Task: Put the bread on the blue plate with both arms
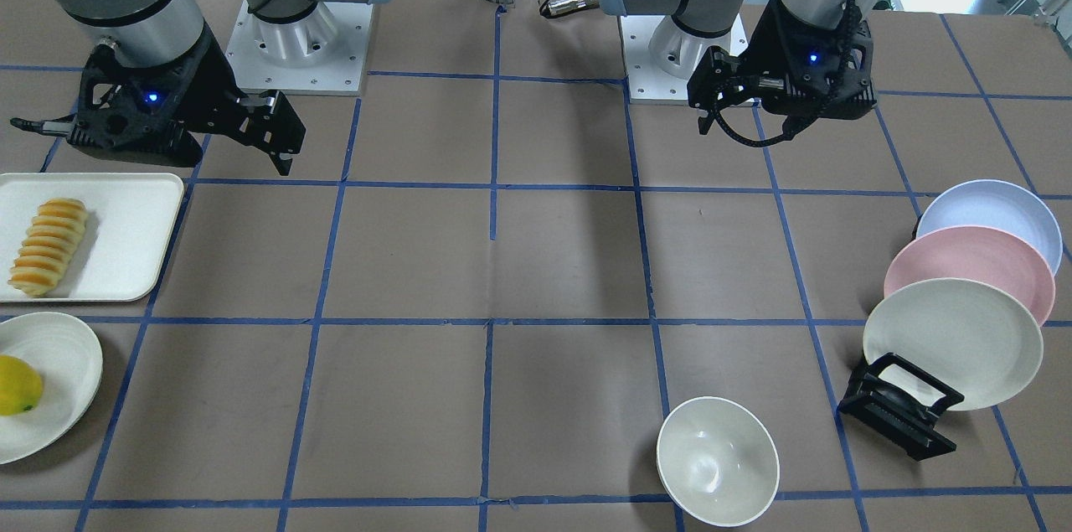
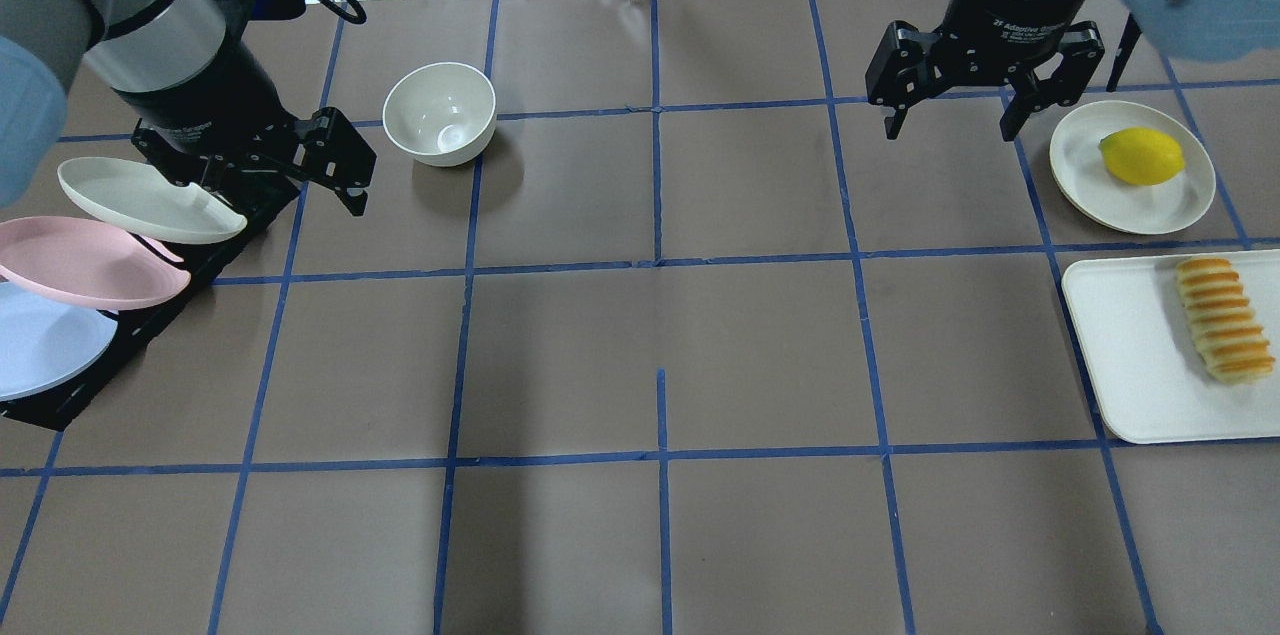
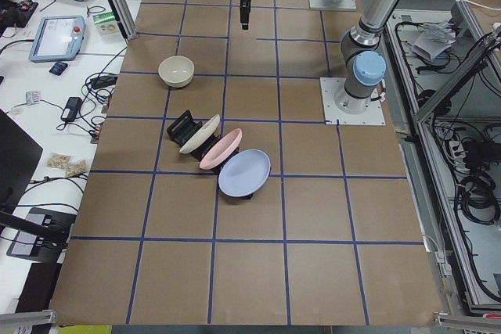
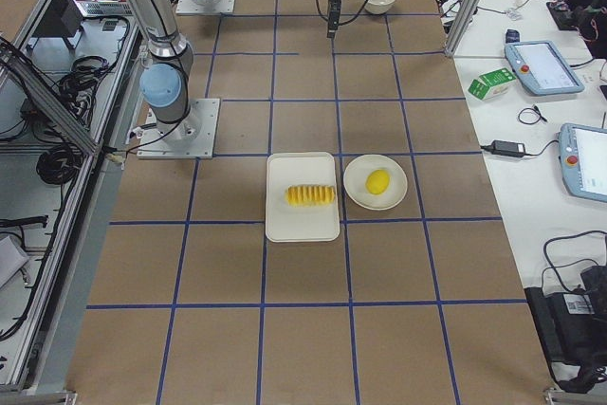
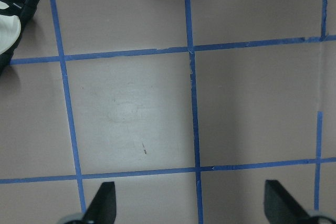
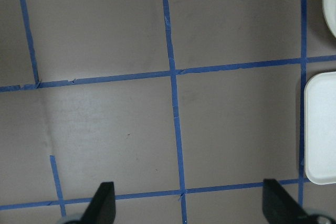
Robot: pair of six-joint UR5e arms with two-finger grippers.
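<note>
The bread (image 2: pixel 1222 318) lies on a white tray (image 2: pixel 1120 355) at the table's right side; it also shows in the front view (image 1: pixel 48 245). The blue plate (image 2: pixel 40 340) leans in a black rack (image 1: pixel 900 406) at the left side, behind a pink plate (image 2: pixel 80 260) and a cream plate (image 2: pixel 140 200); in the front view the blue plate (image 1: pixel 988 214) is the farthest of the three. My left gripper (image 2: pixel 265 177) hangs open and empty above bare table, right of the rack. My right gripper (image 2: pixel 950 130) hangs open and empty, left of the lemon plate. Both wrist views show only bare table between wide-apart fingers.
A white bowl (image 2: pixel 440 113) stands right of the left gripper. A yellow lemon (image 2: pixel 1142 156) sits on a small white plate (image 2: pixel 1190 205) just beyond the tray. Blue tape lines grid the brown table. Cables and a small box lie past the far edge.
</note>
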